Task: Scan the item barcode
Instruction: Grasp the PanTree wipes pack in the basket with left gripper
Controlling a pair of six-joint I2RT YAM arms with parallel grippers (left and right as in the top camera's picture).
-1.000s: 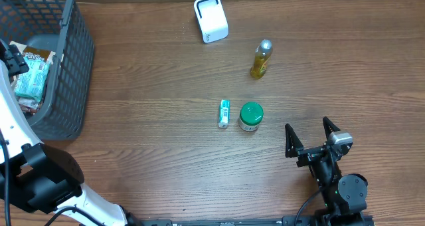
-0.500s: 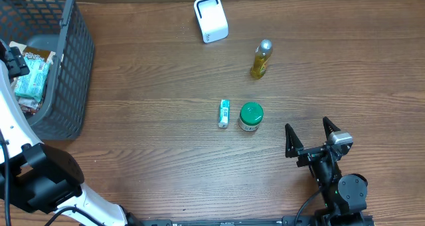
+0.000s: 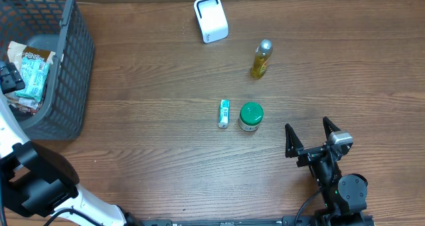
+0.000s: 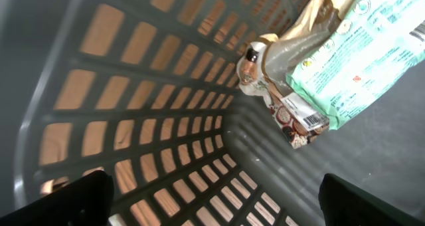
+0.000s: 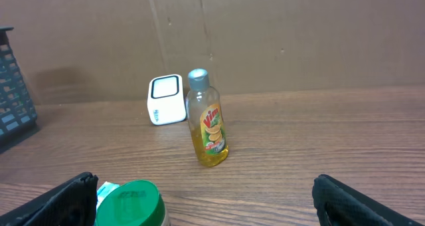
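Two end effectors, both released and empty. Left end effector (image 4: 216,201) hangs over the basket (image 3: 73,66) at upper left of the overhead frame, above a mint-green packet (image 4: 358,46) and a brown packet (image 4: 295,119) showing a barcode. Right end effector (image 3: 309,138) is at lower right. Scanner (image 3: 211,18) stands top centre on the desk (image 3: 146,153), well apart from the basket.

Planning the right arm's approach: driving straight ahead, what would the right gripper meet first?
Probably the yellow bottle, dead ahead of the right gripper; the green-lidded jar sits left of that line.
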